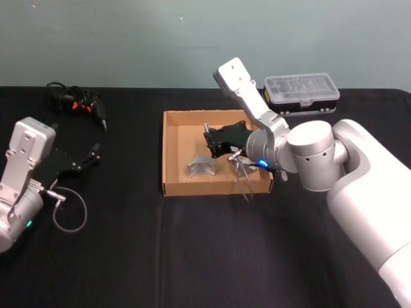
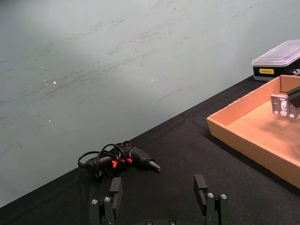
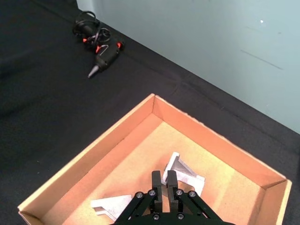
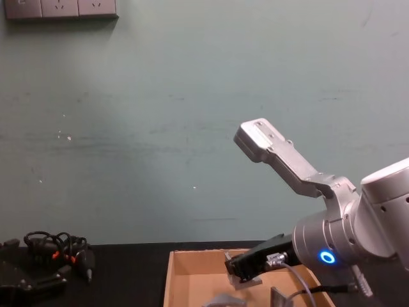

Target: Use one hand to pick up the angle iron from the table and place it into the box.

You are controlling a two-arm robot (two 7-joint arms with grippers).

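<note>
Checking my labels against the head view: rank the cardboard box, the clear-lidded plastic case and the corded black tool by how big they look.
1. The box, clearly largest.
2. The plastic case.
3. The corded tool, similar in spread to the case, so this order is unsure.

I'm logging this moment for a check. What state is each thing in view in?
Box: open-topped, on the table.
Held angle iron: pinched in the right gripper, above the box floor.
Second angle iron: lying on the box floor.
Left gripper: open, off to the left over the table.
Plastic case: lid closed, behind the box.
Glue gun: lying on the table with its cord coiled.
</note>
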